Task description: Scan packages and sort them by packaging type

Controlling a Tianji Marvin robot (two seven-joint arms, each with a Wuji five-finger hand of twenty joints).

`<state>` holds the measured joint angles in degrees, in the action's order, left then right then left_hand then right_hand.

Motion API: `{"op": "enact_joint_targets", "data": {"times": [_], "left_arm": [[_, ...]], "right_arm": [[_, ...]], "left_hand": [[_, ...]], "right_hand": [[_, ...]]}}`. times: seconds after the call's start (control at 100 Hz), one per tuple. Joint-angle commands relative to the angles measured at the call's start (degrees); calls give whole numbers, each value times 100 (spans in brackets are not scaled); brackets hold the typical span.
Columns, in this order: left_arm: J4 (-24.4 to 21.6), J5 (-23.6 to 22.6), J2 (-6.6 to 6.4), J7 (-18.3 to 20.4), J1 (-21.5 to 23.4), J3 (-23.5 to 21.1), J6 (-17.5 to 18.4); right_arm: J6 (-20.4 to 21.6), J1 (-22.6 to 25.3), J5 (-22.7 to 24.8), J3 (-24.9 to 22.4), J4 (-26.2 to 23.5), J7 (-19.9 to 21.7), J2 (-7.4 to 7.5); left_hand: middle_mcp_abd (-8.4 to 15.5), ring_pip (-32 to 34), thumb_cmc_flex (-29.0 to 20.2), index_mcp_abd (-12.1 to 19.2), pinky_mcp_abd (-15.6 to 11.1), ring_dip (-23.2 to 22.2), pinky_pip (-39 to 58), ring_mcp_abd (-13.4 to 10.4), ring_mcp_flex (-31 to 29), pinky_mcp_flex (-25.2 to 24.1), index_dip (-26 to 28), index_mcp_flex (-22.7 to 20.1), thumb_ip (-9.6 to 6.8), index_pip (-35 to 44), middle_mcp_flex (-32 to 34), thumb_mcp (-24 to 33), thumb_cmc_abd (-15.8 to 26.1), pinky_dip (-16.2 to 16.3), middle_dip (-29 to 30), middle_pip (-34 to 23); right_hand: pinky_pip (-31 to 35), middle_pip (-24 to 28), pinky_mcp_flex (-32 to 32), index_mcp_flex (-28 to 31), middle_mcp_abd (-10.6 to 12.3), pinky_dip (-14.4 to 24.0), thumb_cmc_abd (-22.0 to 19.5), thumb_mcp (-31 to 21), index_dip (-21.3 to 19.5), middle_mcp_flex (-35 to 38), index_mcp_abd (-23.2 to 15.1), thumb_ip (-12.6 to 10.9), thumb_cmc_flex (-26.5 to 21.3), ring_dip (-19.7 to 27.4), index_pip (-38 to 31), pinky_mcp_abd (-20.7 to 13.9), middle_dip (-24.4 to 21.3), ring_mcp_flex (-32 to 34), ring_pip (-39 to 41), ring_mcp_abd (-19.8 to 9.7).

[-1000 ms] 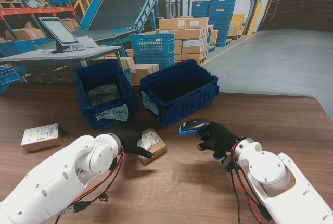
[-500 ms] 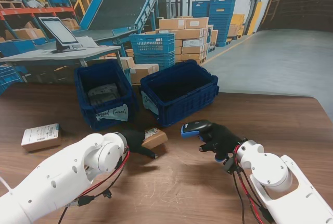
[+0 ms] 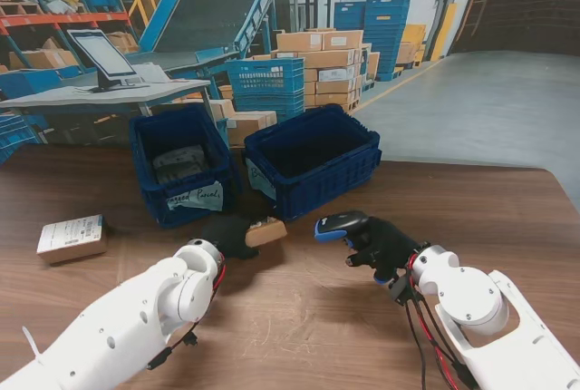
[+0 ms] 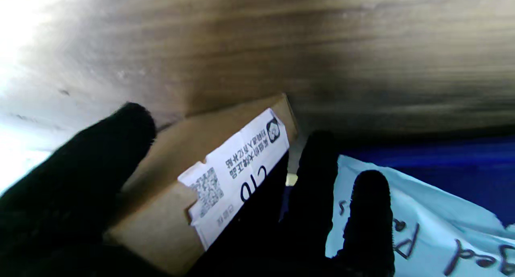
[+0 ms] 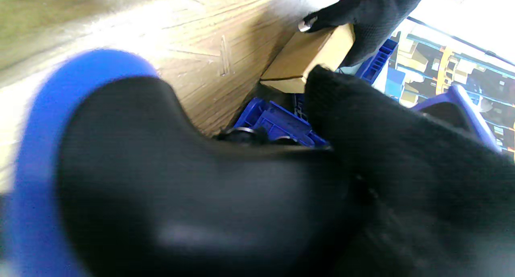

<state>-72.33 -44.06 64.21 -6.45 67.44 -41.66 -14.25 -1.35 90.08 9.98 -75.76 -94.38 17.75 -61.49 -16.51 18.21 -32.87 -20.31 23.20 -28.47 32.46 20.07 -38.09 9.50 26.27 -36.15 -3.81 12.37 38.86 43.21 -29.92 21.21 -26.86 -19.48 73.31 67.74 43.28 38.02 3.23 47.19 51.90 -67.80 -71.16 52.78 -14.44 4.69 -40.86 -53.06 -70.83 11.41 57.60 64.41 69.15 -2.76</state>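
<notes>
A: Start close. What are the hands doing?

B: The right hand (image 3: 385,243), at about 5 o'clock on the table (image 3: 507,218), has its gloved fingers wrapped around a blue-and-black scanner (image 3: 337,224) whose head points toward 9 o'clock. The left hand (image 3: 227,235) is clamped on a small cardboard box (image 3: 265,230), lifted off the wood; a white label (image 4: 237,170) with a square code shows between its fingers (image 4: 314,188).

A: And the box relative to the scanner?

B: Just beside it, at the scanner's 9 o'clock, apart.

A: Farther out?

B: At the box's 12 o'clock sit two blue bins: the left bin (image 3: 181,168), holding grey bags, and the right bin (image 3: 313,159). Another labelled box (image 3: 72,237) lies at 9 o'clock.
</notes>
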Motion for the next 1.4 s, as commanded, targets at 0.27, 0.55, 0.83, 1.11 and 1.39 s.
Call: {"op": "enact_joint_targets", "data": {"times": [0.27, 0.55, 0.83, 1.11, 1.39], "left_arm": [[-7, 90, 143, -180, 261, -269, -8], [-589, -7, 88, -117, 588, -733, -5], [-1532, -317, -45, 177, 1188, -1343, 91], [-2363, -96, -122, 589, 1887, -1971, 389], [-2717, 24, -120, 451, 2436, -2344, 881]], "right_arm": [[-9, -32, 2, 74, -26, 81, -27], [-42, -57, 14, 100, -44, 61, -32], [-87, -52, 53, 127, -114, 18, -38], [-138, -36, 39, 148, -173, -58, -57], [-160, 2, 48, 173, -231, -117, -69]], "left_hand": [[837, 813, -1749, 1523, 156, -848, 870, -234, -988, 322, 951, -322, 591, 4606, 1617, 533, -581, 215, -1816, -502], [826, 838, -1777, 1551, 141, -896, 923, -248, -1039, 363, 1037, -351, 609, 4731, 1731, 634, -624, 234, -1908, -429], [833, 806, -1772, 1537, 115, -900, 932, -263, -1011, 354, 1056, -334, 638, 4712, 1710, 629, -591, 239, -1929, -379], [809, 687, -1845, 1495, 53, -879, 863, -270, -872, 249, 1233, -196, 644, 4647, 1552, 460, -422, 217, -1939, -357], [817, 618, -1868, 1541, 14, -846, 832, -290, -794, 209, 1263, -191, 638, 4612, 1477, 395, -392, 211, -1873, -345]], "right_hand": [[-44, -10, 0, 312, -49, 32, -274, -84, -272, -79, -347, 3, -440, -138, -409, 11, 42, 100, 201, -203], [-44, -10, 13, 313, -47, 31, -272, -87, -273, -78, -347, 2, -442, -136, -409, 24, 40, 99, 195, -202], [-52, -14, 9, 313, -48, 29, -271, -84, -274, -77, -348, 0, -448, -135, -409, 16, 38, 99, 192, -203], [-52, -16, 17, 313, -51, 30, -276, -83, -274, -80, -348, -2, -453, -136, -409, 21, 38, 102, 195, -189], [-53, -14, 13, 313, -54, 30, -278, -82, -274, -79, -348, -3, -452, -137, -408, 25, 41, 101, 195, -198]]}}
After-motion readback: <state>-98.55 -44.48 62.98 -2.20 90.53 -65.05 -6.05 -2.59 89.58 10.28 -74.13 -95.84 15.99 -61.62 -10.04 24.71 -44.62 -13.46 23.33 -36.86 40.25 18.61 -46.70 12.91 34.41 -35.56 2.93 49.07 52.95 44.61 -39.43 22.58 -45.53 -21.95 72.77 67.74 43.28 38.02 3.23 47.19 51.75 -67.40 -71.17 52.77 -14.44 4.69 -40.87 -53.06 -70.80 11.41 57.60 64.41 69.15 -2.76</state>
